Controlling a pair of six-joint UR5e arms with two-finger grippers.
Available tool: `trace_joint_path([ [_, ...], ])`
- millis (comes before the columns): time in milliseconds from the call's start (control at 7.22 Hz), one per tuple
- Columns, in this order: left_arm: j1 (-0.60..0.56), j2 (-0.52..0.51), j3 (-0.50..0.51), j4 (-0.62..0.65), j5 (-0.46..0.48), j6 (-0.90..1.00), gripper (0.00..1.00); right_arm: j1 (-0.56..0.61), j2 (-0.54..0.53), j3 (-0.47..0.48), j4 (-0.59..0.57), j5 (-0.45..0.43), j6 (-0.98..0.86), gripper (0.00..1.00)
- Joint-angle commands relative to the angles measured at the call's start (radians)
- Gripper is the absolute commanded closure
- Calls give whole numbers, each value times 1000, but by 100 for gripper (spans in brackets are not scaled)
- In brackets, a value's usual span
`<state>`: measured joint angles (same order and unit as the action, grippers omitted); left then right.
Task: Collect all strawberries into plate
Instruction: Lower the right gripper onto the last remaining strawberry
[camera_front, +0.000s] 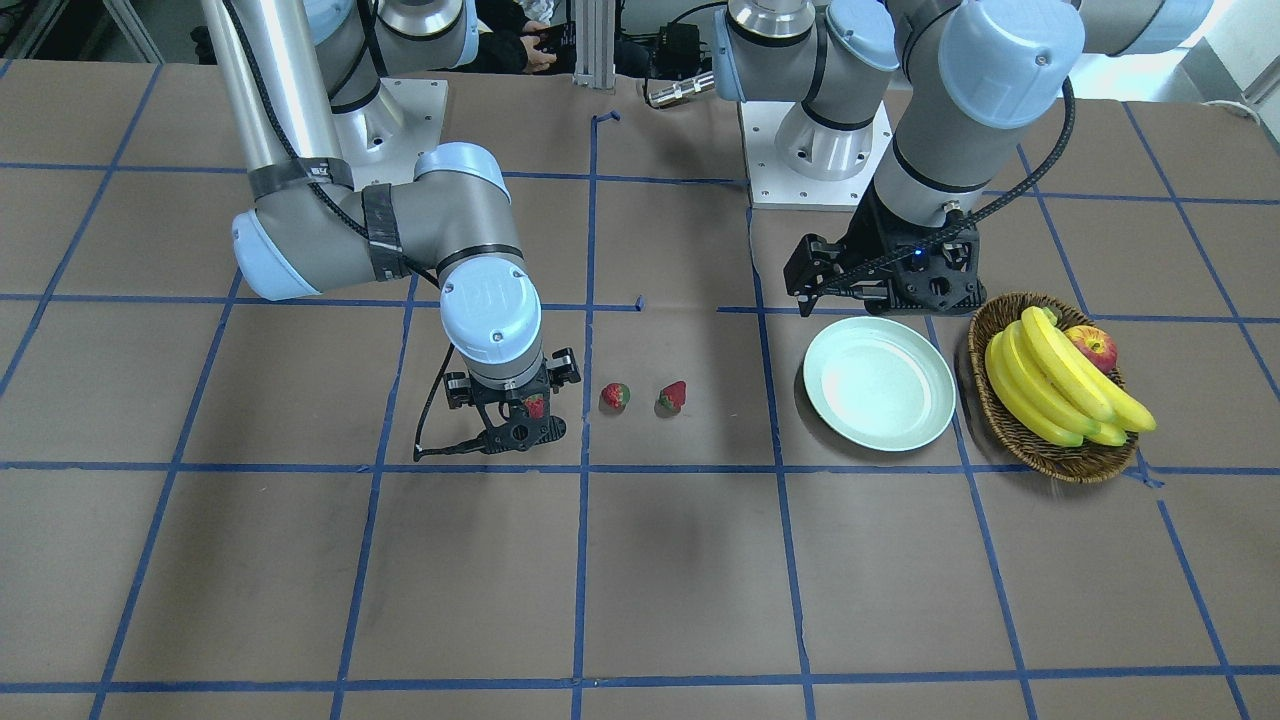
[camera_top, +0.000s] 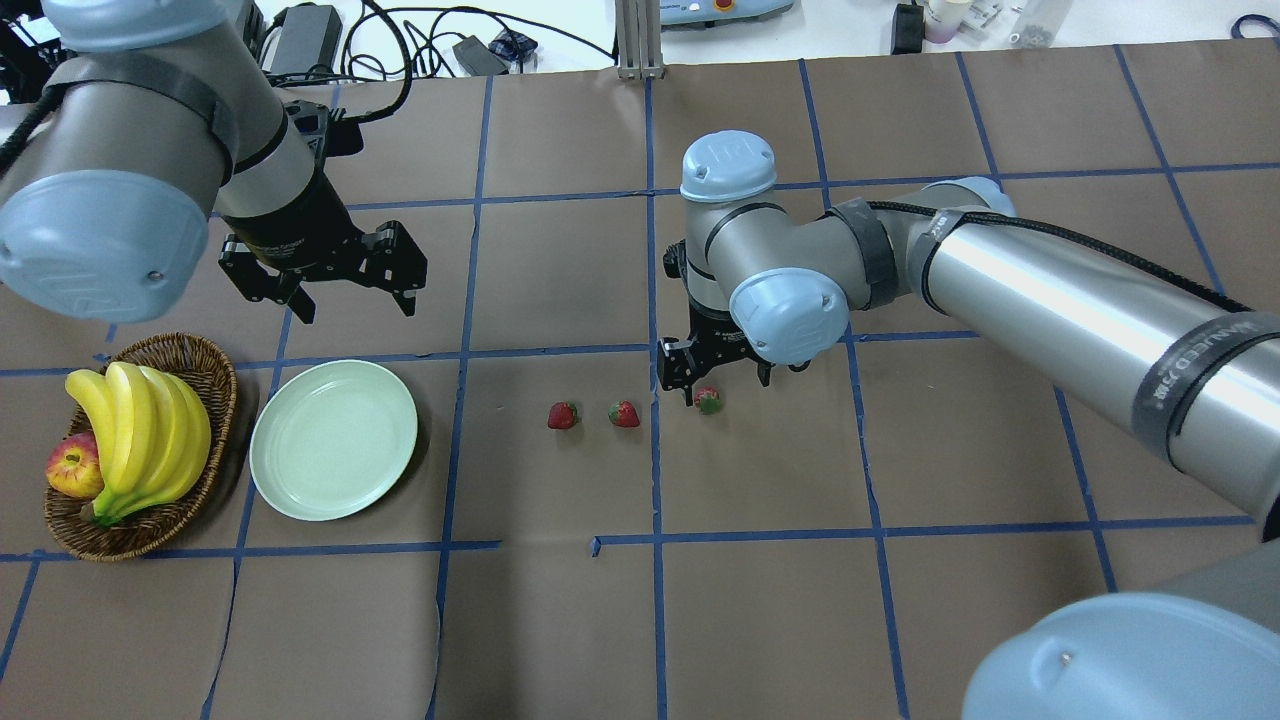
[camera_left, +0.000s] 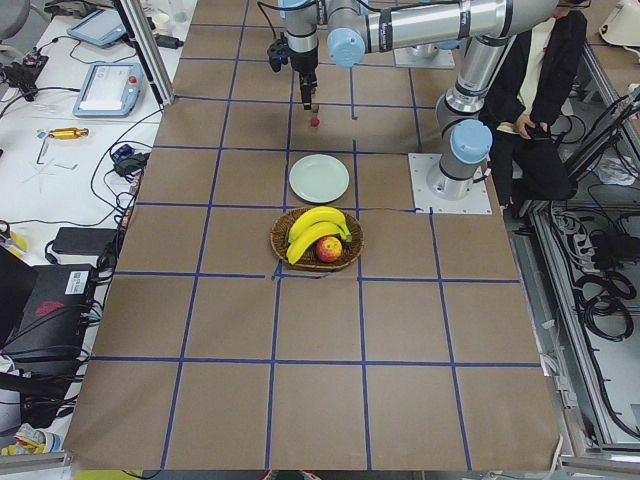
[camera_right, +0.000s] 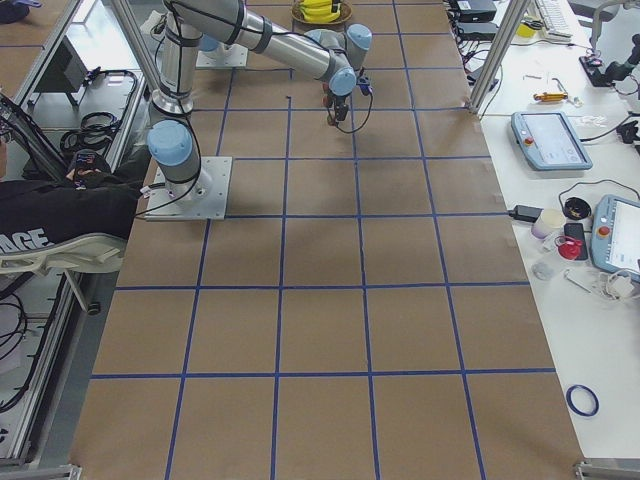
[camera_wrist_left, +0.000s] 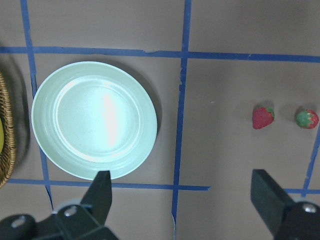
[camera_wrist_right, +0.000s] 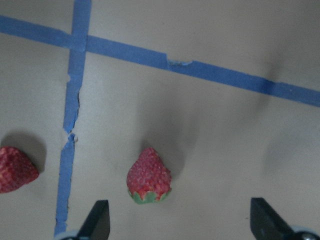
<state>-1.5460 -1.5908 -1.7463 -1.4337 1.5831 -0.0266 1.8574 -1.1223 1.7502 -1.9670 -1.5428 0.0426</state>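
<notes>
Right, my right gripper (camera_wrist_right: 181, 222), jaws apart, straddles one tiny red toy strawberry (camera_wrist_right: 149, 176) mid-bench; two more strawberries (camera_top: 563, 415) (camera_top: 624, 413) lie beside it. My left gripper (camera_wrist_left: 183, 197), jaws apart, hangs above the round mint-green plate (camera_wrist_left: 94, 120) toward the bench's left edge.

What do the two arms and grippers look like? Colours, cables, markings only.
Both have silver-grey tubes, pale blue round joint caps and black two-finger grippers. The right arm carries black tape bands, a black cable along its tube and unreadable dark lettering. The left arm has a black corrugated cable. The left gripper shows a small blue light, and the right gripper trails a thin black cable.
</notes>
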Motion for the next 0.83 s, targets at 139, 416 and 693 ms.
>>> trace_joint_path([
  [139,0,0,-4,-1,0,-1,0,0,16,6,-18,10,-4,10],
  [416,0,0,-4,-2,0,-1,0,0,24,31,-18,18,-1,10],
  [693,0,0,-6,-2,0,-1,0,0,36,35,-24,18,-1,11],
])
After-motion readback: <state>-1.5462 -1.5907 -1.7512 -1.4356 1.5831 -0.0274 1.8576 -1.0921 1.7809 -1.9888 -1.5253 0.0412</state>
